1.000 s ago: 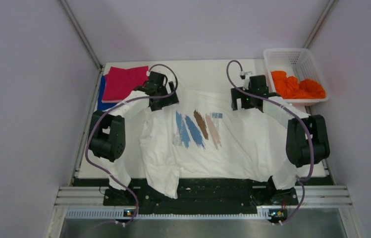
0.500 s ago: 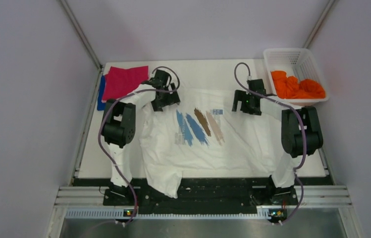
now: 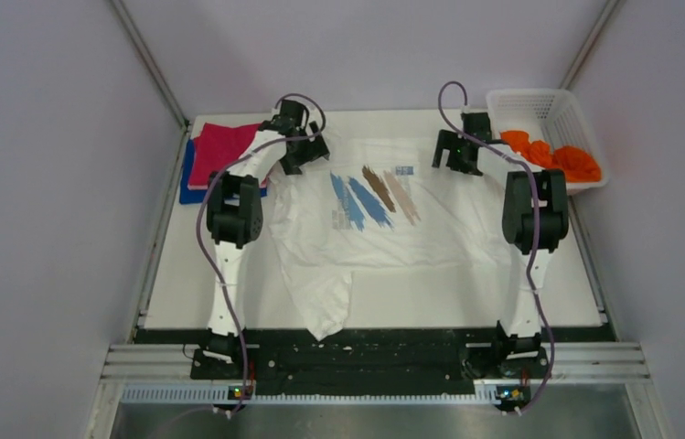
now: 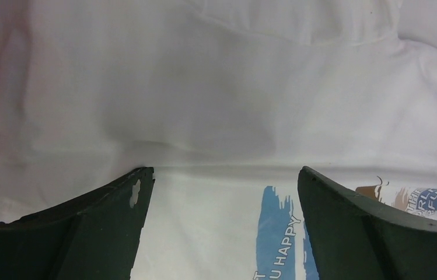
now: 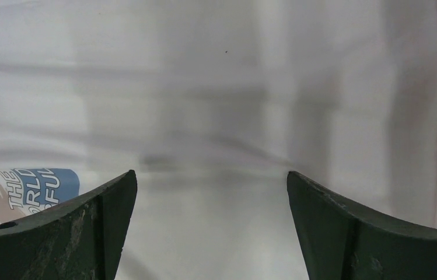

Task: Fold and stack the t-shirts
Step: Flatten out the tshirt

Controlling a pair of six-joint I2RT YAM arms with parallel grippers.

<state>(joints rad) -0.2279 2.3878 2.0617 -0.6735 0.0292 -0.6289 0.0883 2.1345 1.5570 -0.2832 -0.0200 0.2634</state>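
Your arms have stretched toward the far side and dragged the white cloth t-shirt with the blue-and-brown brush-stroke print [image 3: 384,229] up the table [image 3: 430,293]. It now lies almost flat, one corner trailing off the near edge. The left gripper [image 3: 306,160] and right gripper [image 3: 455,155] show fingers apart over its far edge. They have probably let go, though contact is hard to read. Folding can start.

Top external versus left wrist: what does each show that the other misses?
Only top external: the magenta t-shirt lying on the blue t-shirt at far left, the orange t-shirt in the basket, and the right gripper. Only left wrist: the left gripper is open over cloth, and the word HAPPY is readable in the print. Both: the white t-shirt and its blue print.
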